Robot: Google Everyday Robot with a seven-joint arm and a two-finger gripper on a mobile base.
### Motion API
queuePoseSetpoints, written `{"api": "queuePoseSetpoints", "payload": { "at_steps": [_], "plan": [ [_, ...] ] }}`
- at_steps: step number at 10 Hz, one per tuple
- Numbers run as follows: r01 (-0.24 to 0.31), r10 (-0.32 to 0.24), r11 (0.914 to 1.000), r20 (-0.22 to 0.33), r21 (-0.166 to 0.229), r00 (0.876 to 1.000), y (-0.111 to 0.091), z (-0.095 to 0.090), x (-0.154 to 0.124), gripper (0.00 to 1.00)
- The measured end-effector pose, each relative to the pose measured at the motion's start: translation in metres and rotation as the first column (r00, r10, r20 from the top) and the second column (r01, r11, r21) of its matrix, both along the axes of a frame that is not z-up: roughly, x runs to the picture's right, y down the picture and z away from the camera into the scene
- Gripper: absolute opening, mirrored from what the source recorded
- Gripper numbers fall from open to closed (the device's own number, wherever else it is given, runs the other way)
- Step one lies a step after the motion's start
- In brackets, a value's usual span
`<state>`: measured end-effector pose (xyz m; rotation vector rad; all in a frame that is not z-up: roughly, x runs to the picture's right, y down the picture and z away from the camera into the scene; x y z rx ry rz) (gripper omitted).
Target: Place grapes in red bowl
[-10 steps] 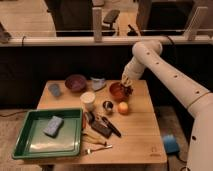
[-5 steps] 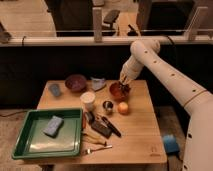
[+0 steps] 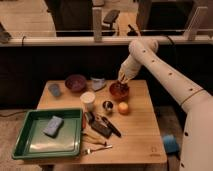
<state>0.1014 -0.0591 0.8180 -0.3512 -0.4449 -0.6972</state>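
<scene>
The red bowl stands on the wooden table at the back right. My gripper hangs right over the bowl's rim, at the end of the white arm that reaches in from the right. The inside of the bowl is dark below the gripper. I cannot tell whether the grapes lie in the bowl or are in the gripper; they do not show apart from that dark patch.
An orange fruit and a small metal cup sit just in front of the red bowl. A white cup, a purple bowl and a blue cup stand to the left. A green tray holds a blue sponge. Dark utensils lie mid-table.
The arm has shifted slightly to the left. The gripper stays over the red bowl.
</scene>
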Motion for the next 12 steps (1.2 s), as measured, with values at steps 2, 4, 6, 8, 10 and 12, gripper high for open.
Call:
{"api": "queuePoseSetpoints", "payload": {
  "at_steps": [2,4,6,8,10,12],
  "plan": [
    [-0.003,0.003,1.0,-0.006,0.004,1.0,-0.002,0.001,-0.003,0.15],
    [-0.009,0.009,0.9999,-0.01,0.007,1.0,-0.004,0.002,-0.003,0.31],
    [-0.018,0.018,0.9997,-0.013,0.017,1.0,-0.006,0.002,-0.003,0.53],
    [-0.028,0.029,0.9991,-0.014,0.03,0.999,-0.01,0.001,-0.003,0.73],
    [-0.036,0.037,0.9985,-0.017,0.041,0.999,-0.014,0.001,-0.002,0.8],
    [-0.044,0.045,0.9978,-0.02,0.05,0.999,-0.018,0.001,-0.001,0.8]
  ]
}}
